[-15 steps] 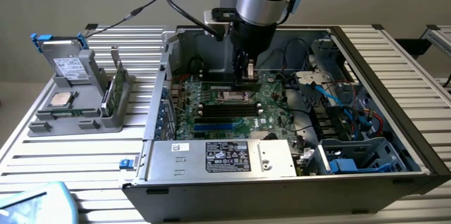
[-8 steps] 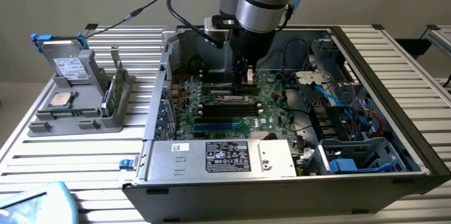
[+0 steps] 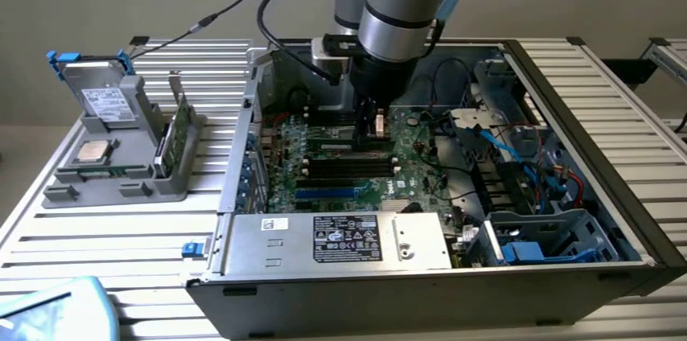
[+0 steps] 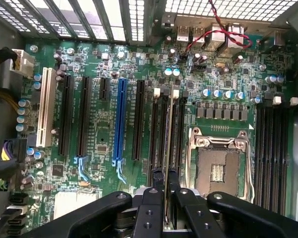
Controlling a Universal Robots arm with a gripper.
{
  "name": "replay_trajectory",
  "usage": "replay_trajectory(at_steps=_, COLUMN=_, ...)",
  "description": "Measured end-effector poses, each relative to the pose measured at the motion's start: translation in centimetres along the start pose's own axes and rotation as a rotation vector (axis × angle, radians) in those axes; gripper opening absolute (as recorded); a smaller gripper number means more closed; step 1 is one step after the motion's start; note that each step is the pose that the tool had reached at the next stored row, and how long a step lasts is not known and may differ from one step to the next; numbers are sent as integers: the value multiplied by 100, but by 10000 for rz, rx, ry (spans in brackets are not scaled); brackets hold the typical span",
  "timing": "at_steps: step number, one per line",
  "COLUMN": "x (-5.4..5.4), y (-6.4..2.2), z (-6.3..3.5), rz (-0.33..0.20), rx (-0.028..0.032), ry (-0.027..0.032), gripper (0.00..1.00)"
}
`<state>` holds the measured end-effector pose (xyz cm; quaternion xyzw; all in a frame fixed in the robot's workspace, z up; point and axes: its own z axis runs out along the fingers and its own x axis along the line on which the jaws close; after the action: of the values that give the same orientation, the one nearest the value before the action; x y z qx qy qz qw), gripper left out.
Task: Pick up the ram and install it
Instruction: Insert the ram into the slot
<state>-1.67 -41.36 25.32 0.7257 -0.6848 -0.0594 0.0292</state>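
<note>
The gripper (image 4: 167, 191) is squeezing the ram (image 4: 168, 124), holding it on edge over the black slots (image 4: 156, 129) on the green board (image 4: 99, 134). I am thinking it must be held straight and pushed down gently.

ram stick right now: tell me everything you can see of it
The ram shows edge-on in the wrist view, as a thin, long strip, so its faces and chips are hidden. It stands on edge with the gripper shut on it from both sides. It runs lengthwise along the black memory slots, beside the open processor socket on the green motherboard. Whether it is seated in a slot or just above one cannot be told.
</note>
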Motion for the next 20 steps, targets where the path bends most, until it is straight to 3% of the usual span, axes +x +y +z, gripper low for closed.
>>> replay_trajectory(at_steps=5, x=4, y=-11, z=90, rz=-3, rx=1, ry=1, gripper=14)
replay_trajectory(at_steps=7, x=6, y=-10, z=124, rz=-5, rx=40, ry=3, gripper=14)
replay_trajectory(at_steps=13, x=7, y=14, z=187, rz=-17, rx=355, ry=23, gripper=14)
replay_trajectory(at_steps=14, x=7, y=17, z=194, rz=-17, rx=384, ry=26, gripper=14)
replay_trajectory(at_steps=20, x=7, y=16, z=202, rz=-18, rx=384, ry=23, gripper=14)
